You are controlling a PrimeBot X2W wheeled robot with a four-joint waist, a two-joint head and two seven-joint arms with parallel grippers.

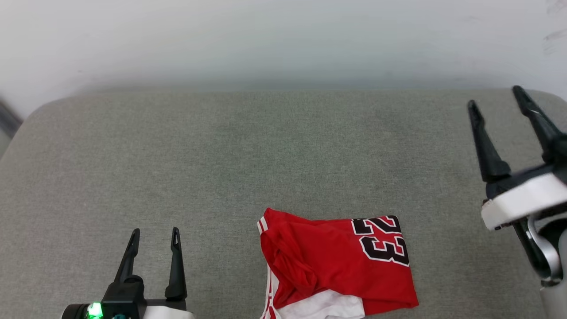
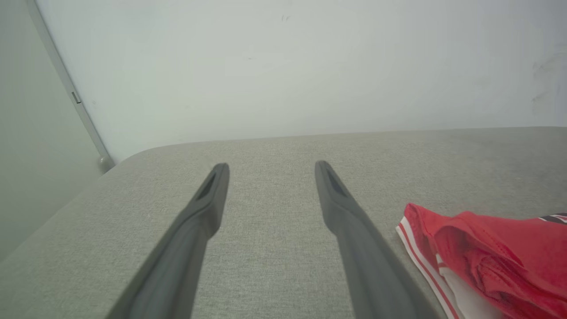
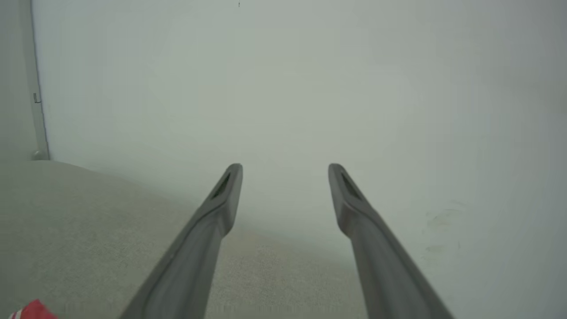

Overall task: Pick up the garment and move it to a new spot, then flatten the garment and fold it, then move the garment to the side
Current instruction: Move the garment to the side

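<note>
garment [image 1: 336,266] between left tool [image 1: 156,230] and right tool [image 1: 495,95]

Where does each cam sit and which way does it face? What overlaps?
Head view: on the head, looking forward and down at the grey surface and the garment; left gripper lower left, right gripper at right edge.
Left wrist view: on the left wrist, facing along its open fingers across the surface to the wall.
Right wrist view: on the right wrist, facing the wall past its open fingers.
Shared: all three show the garment.
</note>
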